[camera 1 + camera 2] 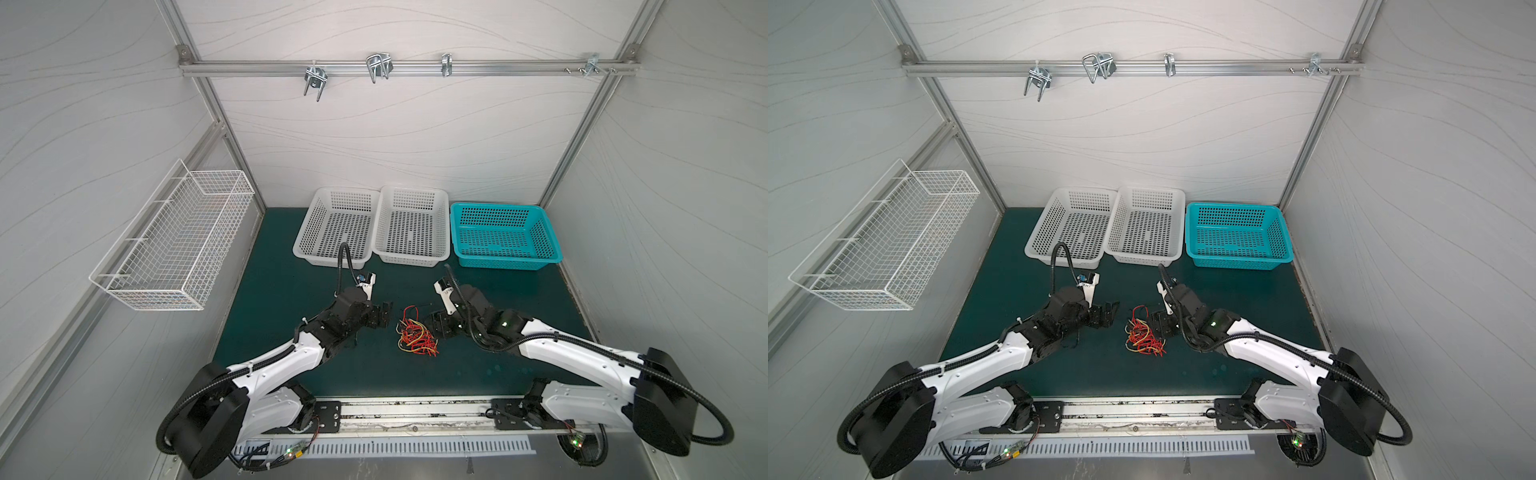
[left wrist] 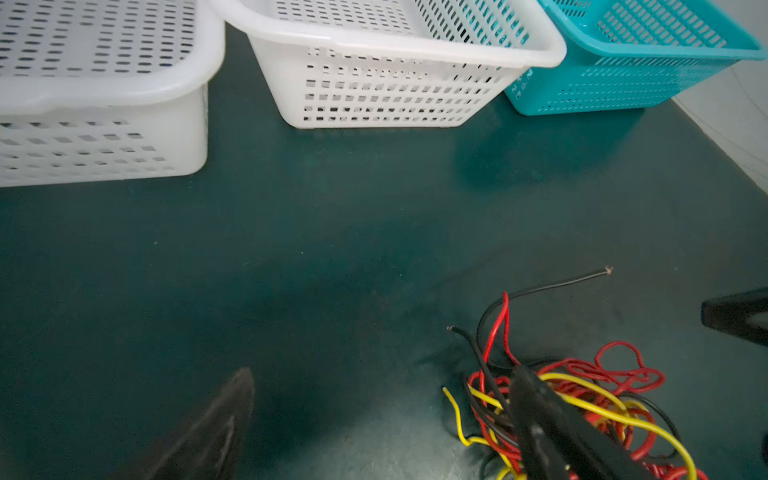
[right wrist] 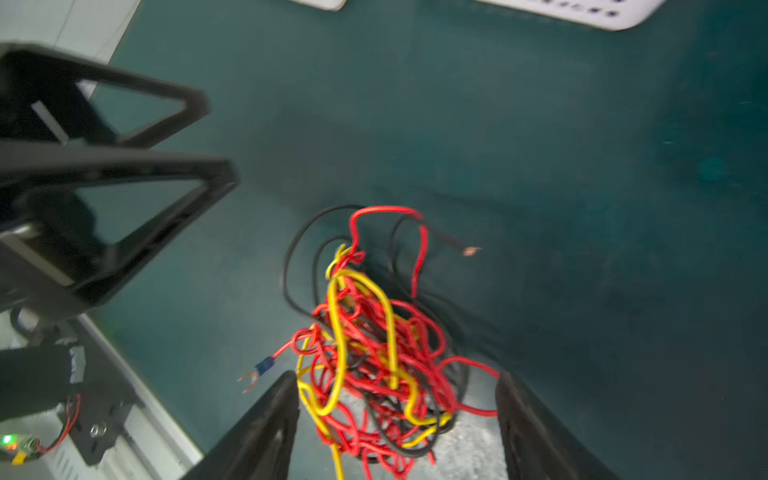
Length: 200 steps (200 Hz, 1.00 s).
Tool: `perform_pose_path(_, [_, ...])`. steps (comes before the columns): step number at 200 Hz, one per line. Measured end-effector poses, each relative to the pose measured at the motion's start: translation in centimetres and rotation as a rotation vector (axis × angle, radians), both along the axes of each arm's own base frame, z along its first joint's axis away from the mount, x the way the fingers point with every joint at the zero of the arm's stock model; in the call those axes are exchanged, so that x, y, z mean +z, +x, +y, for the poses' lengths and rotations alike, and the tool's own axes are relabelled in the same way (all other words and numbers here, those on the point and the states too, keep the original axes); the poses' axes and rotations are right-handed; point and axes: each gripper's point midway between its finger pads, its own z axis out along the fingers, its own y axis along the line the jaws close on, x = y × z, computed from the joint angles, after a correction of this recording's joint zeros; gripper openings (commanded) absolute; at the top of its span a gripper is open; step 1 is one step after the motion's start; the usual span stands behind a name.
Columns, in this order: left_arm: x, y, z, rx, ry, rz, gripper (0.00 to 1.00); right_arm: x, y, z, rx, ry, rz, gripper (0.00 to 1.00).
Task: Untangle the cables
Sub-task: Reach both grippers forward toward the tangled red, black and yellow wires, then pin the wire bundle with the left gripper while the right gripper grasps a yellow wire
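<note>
The cables (image 1: 417, 337) (image 1: 1144, 337) lie as one tangle of thin red, yellow and black wires on the dark green mat, between my two grippers. My right gripper (image 1: 432, 328) (image 3: 397, 415) is open and low at the tangle's right side. In the right wrist view the cables (image 3: 374, 332) bulge between its fingers (image 3: 270, 419), and a red wire with a blue fork plug sticks out beside them. My left gripper (image 1: 386, 316) (image 2: 384, 415) is open just left of the tangle. One of its fingers (image 2: 540, 415) is over the edge of the cables (image 2: 590, 395); mat and a few wires at that edge show between its jaws.
Two white perforated baskets (image 1: 328, 259) (image 1: 411, 259) and a teal basket (image 1: 507, 262) stand in a row at the back of the mat. A white wire basket (image 1: 174, 245) hangs on the left wall. Metal hooks (image 1: 378, 66) hang from a rail high on the back wall.
</note>
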Motion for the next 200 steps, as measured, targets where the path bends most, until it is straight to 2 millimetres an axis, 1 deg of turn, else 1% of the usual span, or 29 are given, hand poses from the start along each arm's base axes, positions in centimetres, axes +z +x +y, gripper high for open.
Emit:
perform_pose_path(39, [0.7, 0.8, -1.3, -0.013, -0.057, -0.012, 0.97, -0.4, 0.0, 2.6, 0.023, -0.036, 0.005, 0.52])
perform_pose_path(57, [0.8, 1.2, -1.7, -0.01, -0.072, -0.01, 0.95, -0.8, 0.0, 3.8, 0.04, -0.054, 0.011, 0.43])
perform_pose_path(79, [0.8, 1.5, -1.9, 0.002, -0.088, -0.005, 0.95, -1.5, 0.1, 4.5, 0.053, -0.084, 0.018, 0.34])
perform_pose_path(100, [0.7, 1.4, -2.0, 0.016, -0.102, 0.007, 0.95, -1.9, 0.1, 4.3, 0.056, -0.114, 0.021, 0.31])
perform_pose_path(121, [0.7, 1.5, -2.1, 0.027, -0.107, 0.029, 0.94, -2.2, 0.0, 3.8, 0.06, -0.139, 0.016, 0.31])
perform_pose_path(152, [0.6, 1.5, -3.2, 0.013, -0.084, 0.069, 0.94, -2.7, -0.3, 3.0, 0.059, -0.159, 0.018, 0.3])
perform_pose_path(174, [0.1, 0.7, -4.1, -0.008, -0.075, 0.093, 0.94, -3.2, -0.7, 2.6, 0.063, -0.168, 0.029, 0.23])
perform_pose_path(189, [-0.4, 0.1, -4.4, -0.02, -0.065, 0.113, 0.94, -3.4, -0.9, 2.5, 0.068, -0.167, 0.039, 0.13])
perform_pose_path(200, [-0.6, -0.2, -4.6, -0.024, -0.061, 0.125, 0.94, -3.5, -1.1, 2.5, 0.074, -0.161, 0.045, 0.03])
